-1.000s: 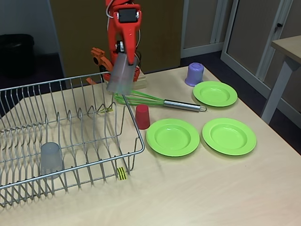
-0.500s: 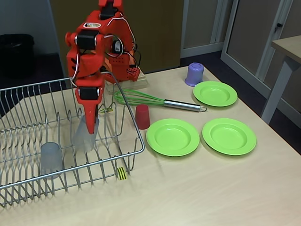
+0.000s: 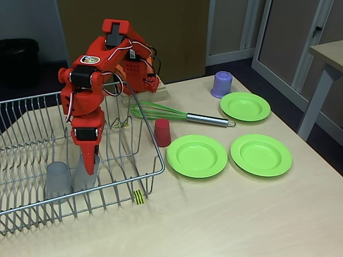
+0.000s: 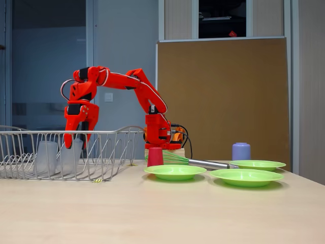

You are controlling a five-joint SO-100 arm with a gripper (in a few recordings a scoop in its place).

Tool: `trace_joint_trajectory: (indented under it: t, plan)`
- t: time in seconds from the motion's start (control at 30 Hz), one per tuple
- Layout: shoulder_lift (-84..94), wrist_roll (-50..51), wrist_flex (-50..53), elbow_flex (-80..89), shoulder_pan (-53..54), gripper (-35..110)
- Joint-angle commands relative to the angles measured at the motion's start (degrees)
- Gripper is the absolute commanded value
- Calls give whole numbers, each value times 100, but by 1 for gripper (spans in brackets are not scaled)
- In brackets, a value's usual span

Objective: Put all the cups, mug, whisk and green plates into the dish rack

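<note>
In a fixed view, the red arm is being reached down into the dish rack (image 3: 153, 170), and the gripper (image 3: 86, 170) is being held closed around a translucent grey cup (image 3: 80, 176). This held cup is being stood upside down among the prongs near the rack's front edge, just beside a second grey cup (image 3: 58, 181), which is also upside down; whether the two are touching cannot be told. The striped tag (image 3: 139, 197) is being shown on the table at the rack's front edge.

Outside the rack, on the pale table (image 3: 225, 214), the red cup (image 3: 162, 133) is being kept upside down just beside the rack's right-hand corner. The whisk (image 3: 177, 114) is being left lying behind it, its green wires toward the rack and its steel handle pointing at the far green plate (image 3: 245, 106). Two more green plates (image 3: 197, 156) (image 3: 261, 155) are being left side by side nearer the camera, near each other but apart. The purple mug (image 3: 222, 84) is being left upside down just behind the far plate.

In the other fixed view, the gripper (image 4: 76, 145) is being seen inside the rack (image 4: 109, 152) over the held cup (image 4: 71, 156), with the second cup (image 4: 45, 157) to its left and the mug (image 4: 241, 151) far to the right.
</note>
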Motion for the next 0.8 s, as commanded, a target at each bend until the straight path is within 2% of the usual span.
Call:
trace_joint_trajectory:
  t: [0.0, 0.4, 0.77]
  plan:
    - [70, -132, 114, -132, 141, 16]
    - [-44, -413, 281, -176, 316, 36]
    - [53, -457, 492, -290, 352, 37]
